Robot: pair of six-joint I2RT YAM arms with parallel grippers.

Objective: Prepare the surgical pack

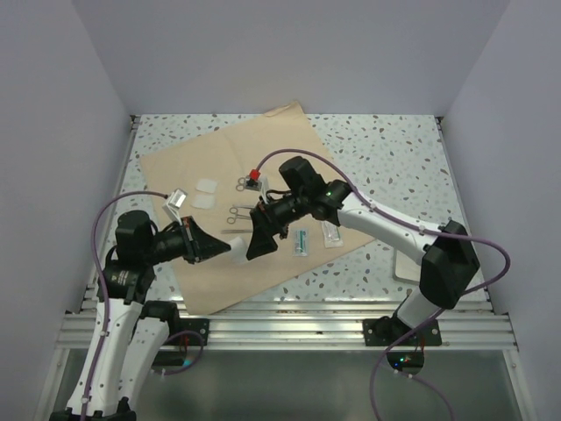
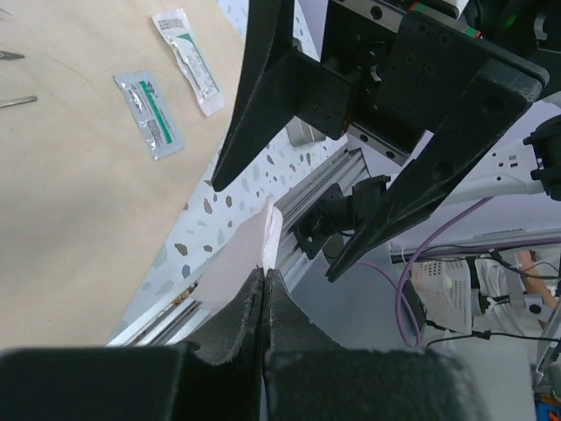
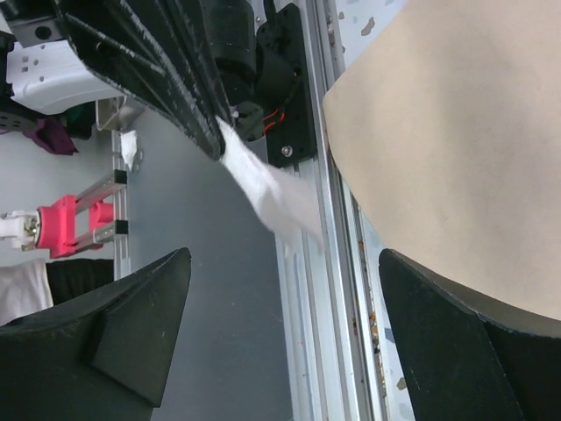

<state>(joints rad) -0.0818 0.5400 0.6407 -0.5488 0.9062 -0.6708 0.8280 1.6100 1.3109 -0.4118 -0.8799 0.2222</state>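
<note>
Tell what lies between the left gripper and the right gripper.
A thin white soft pad, pinched by the left gripper; the right wrist view shows it best.

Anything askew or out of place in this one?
The wrapping sheet lies rotated on the table, its near corner reaching the metal rails and its far corner reaching the back wall. Nothing looks spilled or damaged.

1. Overhead, I get bright, even light; the arms cast only faint, soft shadows on the brown paper sheet (image 1: 263, 158) beneath the right gripper (image 1: 252, 235).
2. From the left wrist, everything ahead of the left gripper (image 2: 264, 276) is crisp; its own fingers (image 2: 228, 342) are dark and blurred.
3. From the right wrist, the fingers (image 3: 114, 342) are black and soft-edged, and the white pad (image 3: 272, 193) between them looks smeared.
</note>
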